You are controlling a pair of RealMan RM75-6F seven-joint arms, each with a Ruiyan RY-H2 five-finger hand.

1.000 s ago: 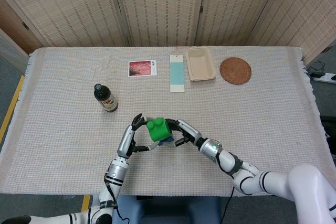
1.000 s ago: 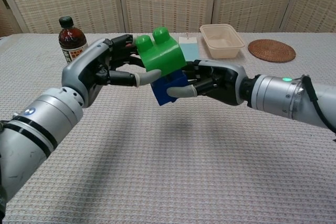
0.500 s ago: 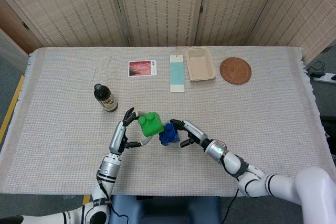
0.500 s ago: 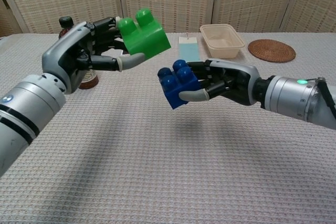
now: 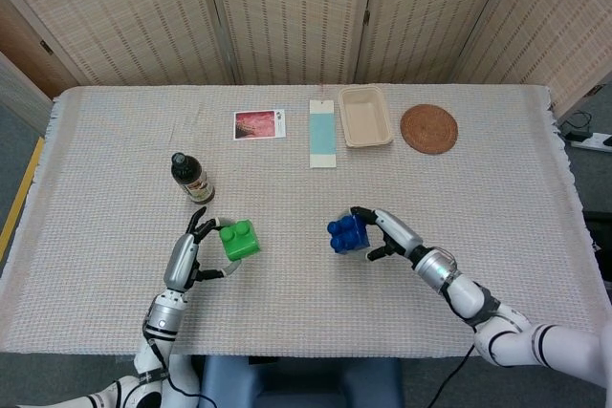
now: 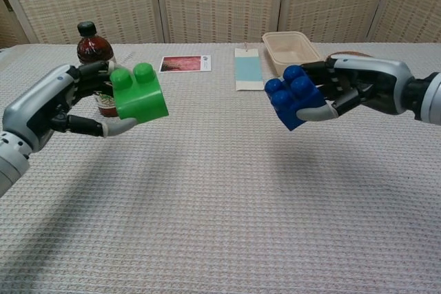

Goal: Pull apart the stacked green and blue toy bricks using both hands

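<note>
— Separated now? Looking well apart: green brick (image 6: 140, 94) over the near left part of the table (image 5: 497, 188), blue brick (image 6: 295, 96) over the near middle, toward the right.

— Separated, yes. Locked together a second ago, green atop blue, then splitting and drifting outward. Now hanging clear of the cloth (shadows showing underneath in the chest view).

— Hands?

— Left hand (image 6: 65, 103) grasping the green brick, thumb underneath, fingers curling around the far side. Right hand (image 6: 358, 86) clutching the blue brick the same way.

— Meaning the pulling-apart seems finished?

— Seemingly so; probably only setting down remaining, if anything.

— Anything nearby?

— Dark bottle (image 5: 192, 179) standing just behind the green brick, toward the left edge. Photo card (image 5: 259, 124), pale blue strip (image 5: 323, 132), beige tray (image 5: 365, 117) and round woven mat (image 5: 428, 128) lining the far edge.
</note>
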